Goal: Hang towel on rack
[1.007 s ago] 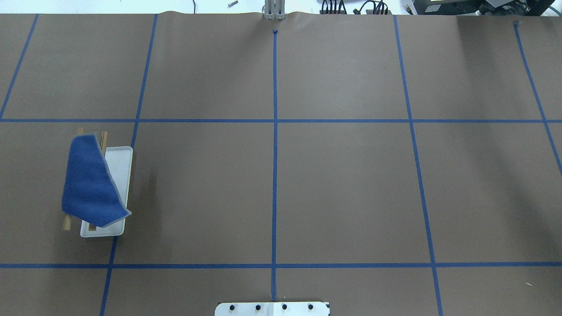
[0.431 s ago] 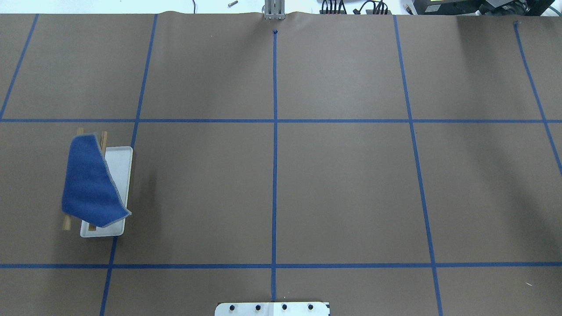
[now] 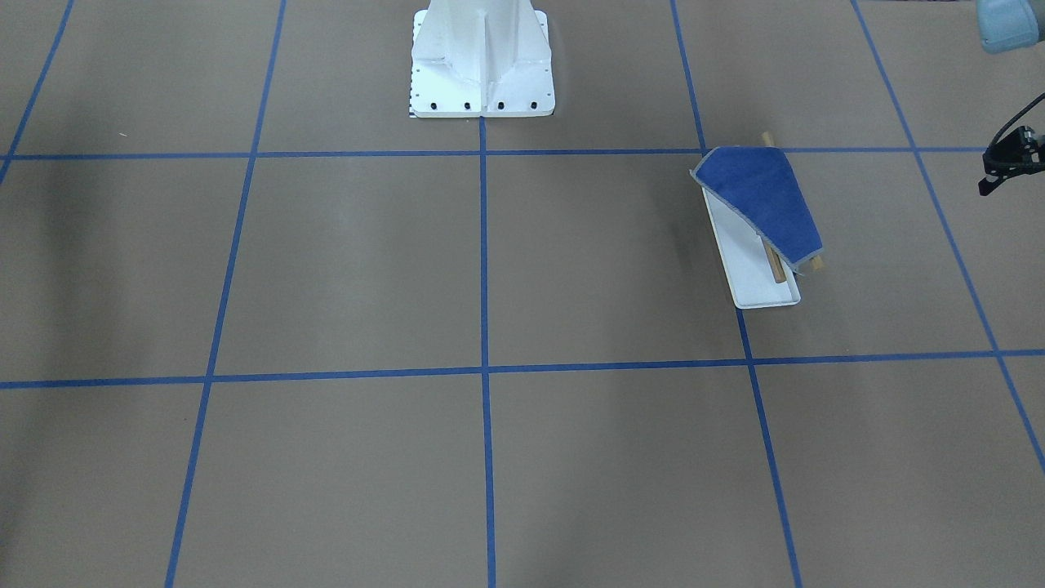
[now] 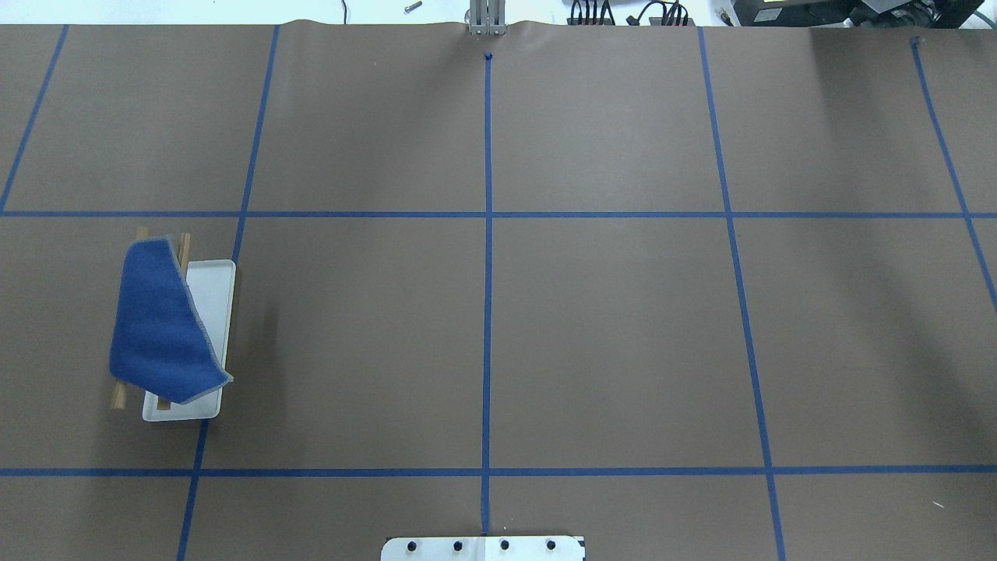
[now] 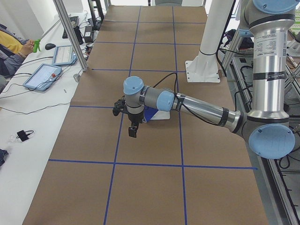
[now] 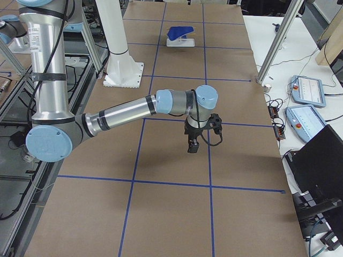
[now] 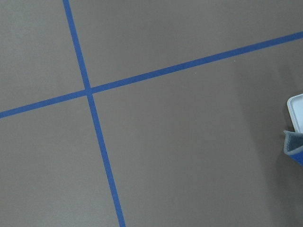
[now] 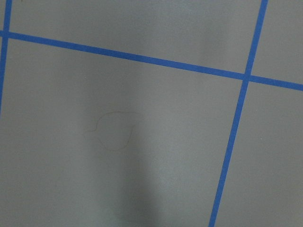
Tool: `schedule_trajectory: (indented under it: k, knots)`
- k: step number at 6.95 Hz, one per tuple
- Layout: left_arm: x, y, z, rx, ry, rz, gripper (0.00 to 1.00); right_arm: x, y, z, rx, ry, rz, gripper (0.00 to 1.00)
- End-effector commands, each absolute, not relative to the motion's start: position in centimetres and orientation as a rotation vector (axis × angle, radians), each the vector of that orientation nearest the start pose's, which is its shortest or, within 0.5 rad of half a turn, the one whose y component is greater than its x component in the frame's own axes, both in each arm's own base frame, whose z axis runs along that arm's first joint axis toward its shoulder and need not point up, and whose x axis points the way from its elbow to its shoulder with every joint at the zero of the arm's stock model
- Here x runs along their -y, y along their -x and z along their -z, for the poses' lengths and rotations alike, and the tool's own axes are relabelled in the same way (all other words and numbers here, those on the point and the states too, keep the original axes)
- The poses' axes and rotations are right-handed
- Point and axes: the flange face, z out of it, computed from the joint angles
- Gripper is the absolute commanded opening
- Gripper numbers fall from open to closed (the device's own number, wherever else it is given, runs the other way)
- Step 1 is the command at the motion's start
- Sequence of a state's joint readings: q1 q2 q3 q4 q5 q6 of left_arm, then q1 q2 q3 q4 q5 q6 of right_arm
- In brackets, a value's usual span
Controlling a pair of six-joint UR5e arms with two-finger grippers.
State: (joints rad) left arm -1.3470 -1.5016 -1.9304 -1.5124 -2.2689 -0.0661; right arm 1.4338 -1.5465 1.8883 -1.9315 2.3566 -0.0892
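The royal-blue towel [image 4: 160, 323] lies draped over the two wooden dowel bars of the rack [image 4: 214, 296] at the table's left. One grey-edged corner hangs over the white tray. Both show in the front view, towel [image 3: 763, 200] and rack [image 3: 747, 269], and small in the right side view [image 6: 179, 32]. The left wrist view catches a towel corner [image 7: 293, 146] and the tray edge [image 7: 296, 111]. My left gripper [image 5: 132, 132] hangs above the table beside the rack, apart from the towel; I cannot tell its state. My right gripper [image 6: 193, 145] hangs over bare table far from the rack; I cannot tell its state.
The large white bolted pedestal [image 3: 482, 61] stands at the robot's side of the table. Blue tape lines grid the brown surface. Tablets [image 5: 44, 77] and a metal post [image 5: 70, 33] stand on the white bench beyond the far edge.
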Motion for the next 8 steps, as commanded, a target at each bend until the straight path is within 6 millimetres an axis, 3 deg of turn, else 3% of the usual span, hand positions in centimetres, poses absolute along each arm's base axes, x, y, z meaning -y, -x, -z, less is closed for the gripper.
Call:
schedule_trajectory:
  k: [1,8]
  knots:
    - [46.5,-3.6,-52.1,-0.727,-0.127,-0.235,0.98,48.3,0.4,-52.7,0.786,0.035,0.206,1.00]
    - [46.9,-3.7,-51.9,-0.728,-0.128,-0.227,0.98,48.5,1.5,-53.4,0.787,0.057,0.220,1.00]
